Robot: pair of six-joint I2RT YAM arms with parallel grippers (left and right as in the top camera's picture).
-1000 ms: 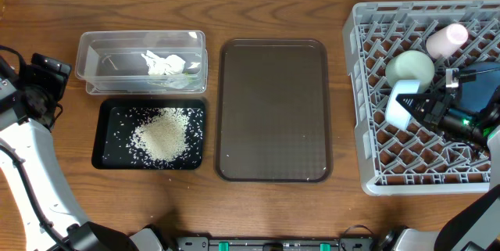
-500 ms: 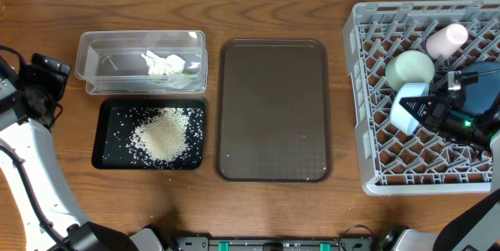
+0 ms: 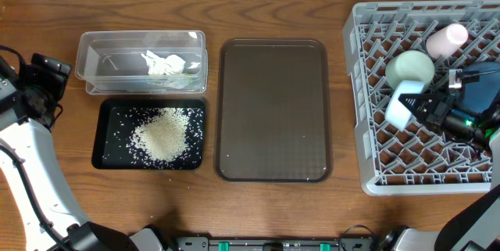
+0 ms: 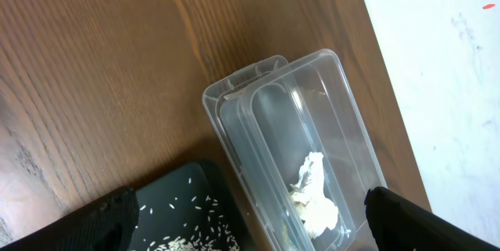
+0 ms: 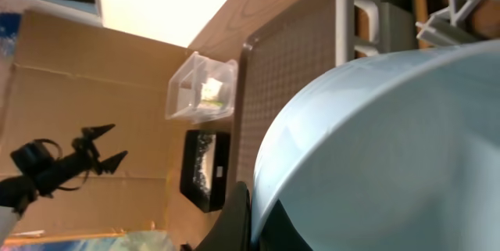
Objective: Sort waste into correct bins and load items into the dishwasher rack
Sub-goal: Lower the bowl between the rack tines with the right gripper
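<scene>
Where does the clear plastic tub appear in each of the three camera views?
Overhead: the clear tub is at upper left, just above the black tray.
Left wrist: the tub lies diagonally, right of centre.
Right wrist: the tub is small, left of centre.
Shared landmark: the black tray, beside the tub in every view.

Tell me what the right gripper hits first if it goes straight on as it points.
With the light-blue bowl clamped in front, the right gripper points at the left wall of the dishwasher rack; the bowl would probably strike it first, unless it rides above the rim. Height is unclear.
</scene>
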